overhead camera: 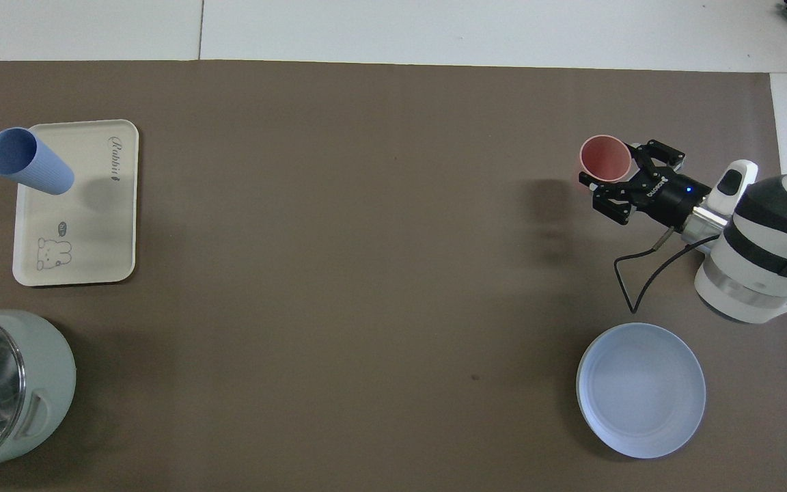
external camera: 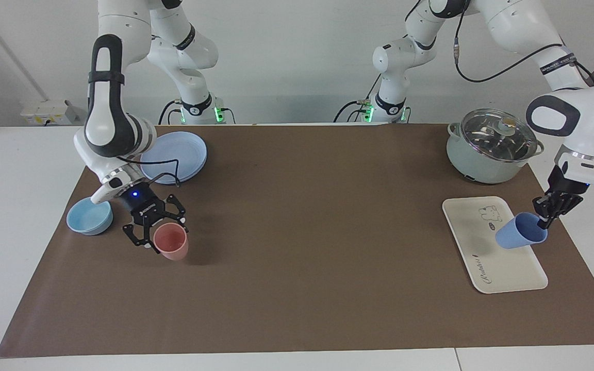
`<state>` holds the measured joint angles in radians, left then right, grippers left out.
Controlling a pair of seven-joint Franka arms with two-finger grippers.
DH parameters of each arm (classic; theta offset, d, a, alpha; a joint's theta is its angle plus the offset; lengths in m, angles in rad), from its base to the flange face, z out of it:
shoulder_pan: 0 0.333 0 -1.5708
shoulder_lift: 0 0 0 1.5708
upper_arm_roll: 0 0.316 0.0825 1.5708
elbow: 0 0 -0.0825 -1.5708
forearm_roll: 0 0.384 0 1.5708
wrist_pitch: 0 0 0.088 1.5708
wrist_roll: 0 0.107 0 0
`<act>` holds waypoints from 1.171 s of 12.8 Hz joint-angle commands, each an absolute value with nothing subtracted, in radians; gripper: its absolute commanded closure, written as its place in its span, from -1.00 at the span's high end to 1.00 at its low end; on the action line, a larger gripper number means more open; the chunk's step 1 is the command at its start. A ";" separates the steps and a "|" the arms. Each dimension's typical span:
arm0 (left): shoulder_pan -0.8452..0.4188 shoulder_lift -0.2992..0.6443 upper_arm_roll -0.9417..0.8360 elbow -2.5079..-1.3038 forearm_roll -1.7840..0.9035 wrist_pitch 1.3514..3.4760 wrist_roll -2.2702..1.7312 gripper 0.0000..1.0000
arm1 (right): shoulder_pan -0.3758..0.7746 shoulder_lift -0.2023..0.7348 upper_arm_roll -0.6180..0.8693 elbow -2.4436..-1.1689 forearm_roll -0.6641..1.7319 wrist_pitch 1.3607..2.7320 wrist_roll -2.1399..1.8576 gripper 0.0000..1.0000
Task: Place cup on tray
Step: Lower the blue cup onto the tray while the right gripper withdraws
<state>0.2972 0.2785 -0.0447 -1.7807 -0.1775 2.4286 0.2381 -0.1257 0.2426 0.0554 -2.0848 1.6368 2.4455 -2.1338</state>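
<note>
While both fingers grip cups, only the facing view shows the blue bowl (external camera: 89,216).

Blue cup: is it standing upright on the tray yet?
No: the blue cup hangs tilted in the left gripper over the tray, its base not set down.
</note>
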 commanded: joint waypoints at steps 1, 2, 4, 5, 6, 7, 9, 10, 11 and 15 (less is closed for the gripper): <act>0.302 0.319 -0.049 -1.802 -0.161 2.509 0.253 -1.00 | -0.204 0.278 0.069 -2.100 1.707 2.343 -2.255 -1.00; 0.301 0.325 -0.049 -1.801 -0.161 2.520 0.252 -1.00 | -0.206 0.282 0.069 -2.108 1.730 2.336 -2.264 -1.00; 0.293 0.327 -0.049 -1.799 -0.161 2.520 0.250 -1.00 | -0.198 0.310 0.069 -2.121 1.862 2.316 -2.375 -1.00; 0.288 0.328 -0.049 -1.796 -0.161 2.520 0.250 -1.00 | -0.195 0.311 0.069 -2.128 1.879 2.318 -2.407 -1.00; 0.285 0.330 -0.049 -1.789 -0.161 2.517 0.250 -0.67 | -0.193 0.311 0.069 -2.131 1.879 2.319 -2.408 -1.00; 0.282 0.331 -0.049 -1.789 -0.161 2.516 0.250 -0.06 | -0.193 0.311 0.069 -2.131 1.879 2.321 -2.408 -0.47; 0.281 0.333 -0.049 -1.784 -0.160 2.508 0.252 0.58 | -0.195 0.311 0.069 -2.134 1.879 2.319 -2.407 1.00; 0.273 0.334 -0.049 -1.766 -0.160 2.504 0.250 0.86 | -0.195 0.311 0.069 -2.132 1.879 2.319 -2.405 1.00; 0.258 0.337 -0.049 -1.737 -0.158 2.461 0.245 0.95 | -0.193 0.301 0.069 -2.132 1.879 2.327 -2.399 1.00; 0.177 0.348 -0.046 -1.579 -0.158 2.157 0.216 0.99 | -0.161 0.220 0.067 -2.132 1.868 2.410 -2.330 1.00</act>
<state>0.2276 0.3344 -0.0621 -1.6577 -0.1775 2.2843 0.2439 -0.1856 0.2738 0.0651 -2.1167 1.8490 2.3578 -2.3648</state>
